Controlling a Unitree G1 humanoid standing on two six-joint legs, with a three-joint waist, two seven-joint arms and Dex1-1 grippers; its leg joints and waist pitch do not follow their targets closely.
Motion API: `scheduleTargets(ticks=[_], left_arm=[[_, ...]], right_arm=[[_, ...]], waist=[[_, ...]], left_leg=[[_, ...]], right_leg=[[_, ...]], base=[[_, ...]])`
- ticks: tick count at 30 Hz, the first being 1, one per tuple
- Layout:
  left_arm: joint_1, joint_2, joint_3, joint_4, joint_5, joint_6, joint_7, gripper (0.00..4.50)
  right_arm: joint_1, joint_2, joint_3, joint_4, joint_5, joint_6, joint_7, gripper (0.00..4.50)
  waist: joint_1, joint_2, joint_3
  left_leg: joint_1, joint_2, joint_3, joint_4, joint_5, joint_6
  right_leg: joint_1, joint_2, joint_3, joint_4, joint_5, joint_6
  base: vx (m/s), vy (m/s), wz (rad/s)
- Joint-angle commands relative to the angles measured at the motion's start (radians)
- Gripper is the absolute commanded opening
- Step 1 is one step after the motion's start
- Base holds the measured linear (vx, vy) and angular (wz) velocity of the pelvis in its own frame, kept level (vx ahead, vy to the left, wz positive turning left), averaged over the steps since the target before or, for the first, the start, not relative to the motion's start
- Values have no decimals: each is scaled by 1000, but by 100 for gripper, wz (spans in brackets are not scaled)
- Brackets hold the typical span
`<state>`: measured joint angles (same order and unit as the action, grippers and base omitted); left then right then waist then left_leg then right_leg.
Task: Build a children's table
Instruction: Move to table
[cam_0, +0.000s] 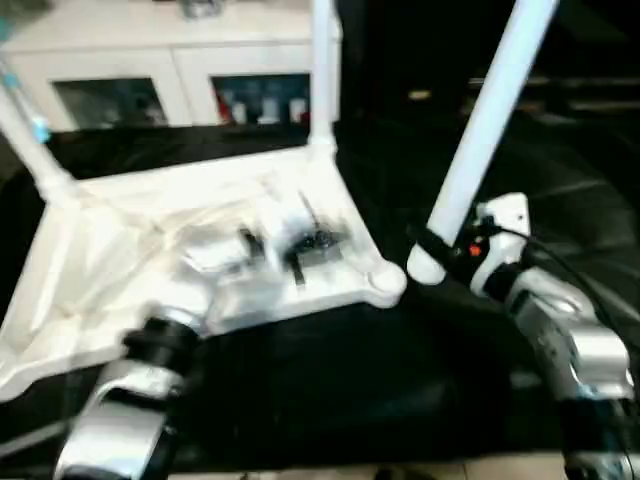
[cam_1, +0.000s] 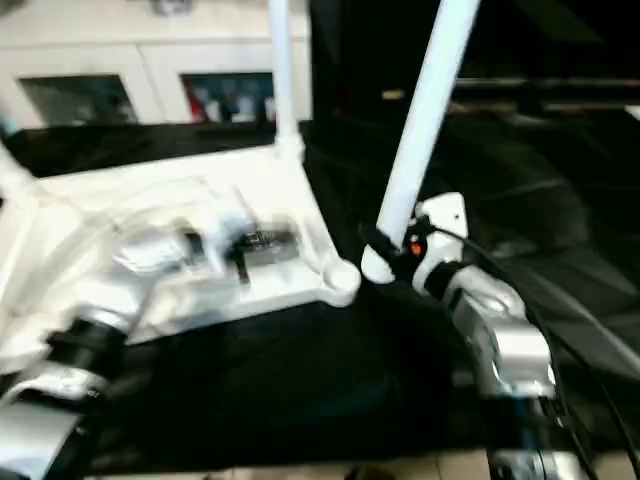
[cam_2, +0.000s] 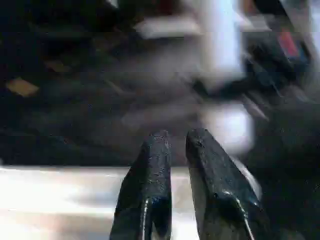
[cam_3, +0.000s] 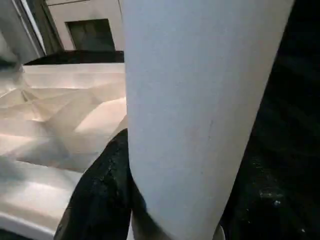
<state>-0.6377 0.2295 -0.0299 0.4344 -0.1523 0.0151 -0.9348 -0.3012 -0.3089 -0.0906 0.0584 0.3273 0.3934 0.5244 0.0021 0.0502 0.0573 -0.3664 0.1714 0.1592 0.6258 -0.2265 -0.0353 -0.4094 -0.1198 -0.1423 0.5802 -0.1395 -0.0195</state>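
L gripper (cam_2: 178, 142) jaws w/ narrow gap, white table top (cam_2: 60, 192) below, blurred bg

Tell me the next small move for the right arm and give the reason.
Probably swing the leg's lower end left and seat it in the near corner socket. The right gripper holds the leg tilted, its end just beside that open socket of the upturned tabletop, while two far legs already stand.

White ribbed table top (cam_0: 120, 270) and white tube legs (cam_0: 490, 120); black sheet (cam_0: 380, 380); white cabinet (cam_0: 170, 60); silver forearms, black fingers (cam_2: 155, 190).
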Motion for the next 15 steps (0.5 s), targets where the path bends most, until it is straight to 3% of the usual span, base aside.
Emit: scheduleTargets(ticks=[1,2,3,4,5,7,8,9,10,11,12,13,14,15], left_arm=[[45,-38,106,5,35,-15,293,76],[70,-60,133,-11,54,-6,382,76],[91,-74,147,-30,64,6,429,76],[127,-90,161,-68,56,7,452,76],[189,-111,164,-119,83,-10,492,76],[278,-147,167,-212,134,23,564,76],[305,-155,160,-243,166,29,592,76],[316,-161,161,-262,172,41,607,76],[326,-162,158,-288,195,53,638,76],[327,-160,155,-291,199,54,646,76],[328,-156,149,-295,210,57,663,76],[328,-152,145,-297,219,60,683,76],[327,-153,148,-302,208,71,704,76],[326,-153,151,-304,205,82,714,76]], right_arm=[[16,31,-32,-82,-20,32,-103,189],[19,50,-44,-100,-4,60,-129,189],[23,61,-51,-114,11,81,-141,189],[33,69,-48,-134,11,80,-148,189],[53,75,-19,-155,-46,15,-169,189],[73,76,45,-154,-153,-76,-202,189],[78,93,52,-139,-161,-74,-221,189],[79,102,54,-131,-157,-69,-229,189],[81,113,59,-120,-148,-70,-231,189],[82,116,61,-120,-148,-71,-232,189],[83,120,64,-120,-149,-72,-237,189],[84,130,65,-122,-146,-64,-246,189],[84,145,62,-127,-136,-54,-256,189],[85,153,60,-128,-128,-49,-257,189]], waist=[[2,-25,-80],[2,-22,-81],[2,-32,-83],[5,-24,-81],[3,-38,-81],[5,-35,-78],[6,-38,-70],[-8,-34,-65],[-12,-9,-76],[-27,16,-79],[-38,17,-68],[-44,16,-57],[-41,11,-53],[-29,8,-51]], left_leg=[[-11,47,-5,-66,-40,123],[-12,48,-7,-65,-29,121],[-11,50,-7,-67,-21,124],[-9,47,-6,-69,-25,119],[-9,52,-6,-71,-34,110],[-12,57,-6,-74,-31,93],[-53,51,-47,-90,-48,108],[-78,47,-68,-103,-70,131],[-36,77,-114,-102,-140,145],[-11,108,-171,-117,-157,181],[-4,128,-207,-136,-167,213],[13,139,-249,-154,-201,260],[17,138,-264,-158,-222,262],[2,112,-270,-164,-256,251]], right_leg=[[67,-45,60,-50,-190,-223],[69,-43,58,-48,-190,-217],[71,-42,57,-51,-212,-200],[68,-39,56,-57,-256,-183],[66,-39,58,-59,-282,-167],[61,-39,60,-59,-295,-148],[85,-40,23,-36,-281,-145],[101,-35,4,-36,-280,-116],[76,-25,-7,-38,-226,-124],[64,5,-17,-1,-168,-170],[50,24,-16,31,-181,-186],[28,42,5,76,-265,-207],[17,45,19,96,-277,-223],[22,42,41,106,-272,-273]], base=[[0,0,0],[0,0,0],[0,0,0],[0,0,0],[0,0,0],[0,0,0],[0,0,0],[0,0,0],[-10,-48,45],[10,-86,63],[10,-86,63],[-13,-125,61],[-14,-182,69],[-14,-182,69]])
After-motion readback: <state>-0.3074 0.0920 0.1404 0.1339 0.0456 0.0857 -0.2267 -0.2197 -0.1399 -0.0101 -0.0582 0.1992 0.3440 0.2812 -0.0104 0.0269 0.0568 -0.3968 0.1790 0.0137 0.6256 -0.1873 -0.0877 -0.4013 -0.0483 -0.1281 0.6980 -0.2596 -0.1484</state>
